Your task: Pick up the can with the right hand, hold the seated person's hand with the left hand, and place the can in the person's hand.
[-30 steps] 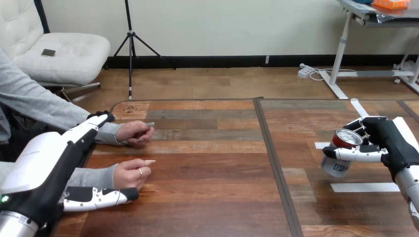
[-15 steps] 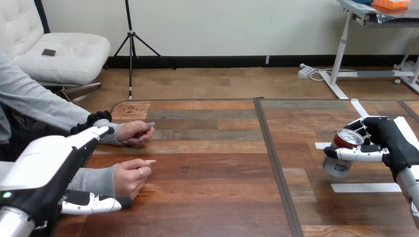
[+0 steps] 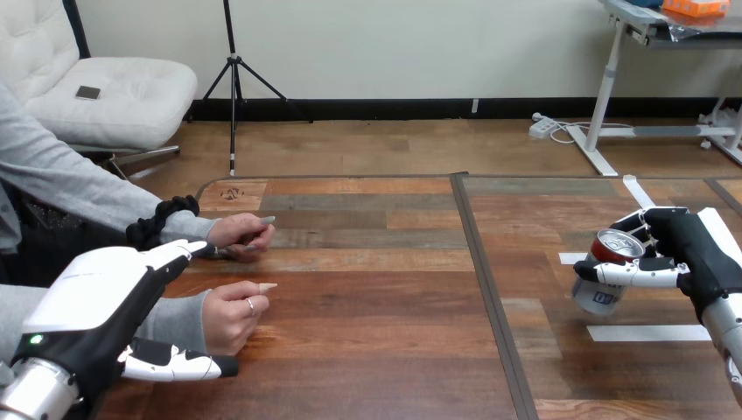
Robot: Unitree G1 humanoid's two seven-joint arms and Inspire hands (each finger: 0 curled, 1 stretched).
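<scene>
A red-topped can [image 3: 606, 265] hangs tilted just above the table at the right, with my right hand [image 3: 693, 252] shut on it, fingers wrapped across its side. At the lower left my left hand [image 3: 94, 304] is open beside the person's nearer hand [image 3: 229, 313]. Its straight fingers [image 3: 175, 364] reach past the far side of that hand and wrist, and its thumb [image 3: 178, 251] points past the near side. I see no curl round the wrist. The person's farther hand [image 3: 241, 234] rests on the table, loosely closed.
White tape strips [image 3: 647, 332] mark the table under and beside the can. A dark seam [image 3: 486, 289] runs front to back between the two table halves. Bare wood lies between the person's hands and the can.
My left hand has come down a little and sits lower in view. The right hand and can have barely moved.
</scene>
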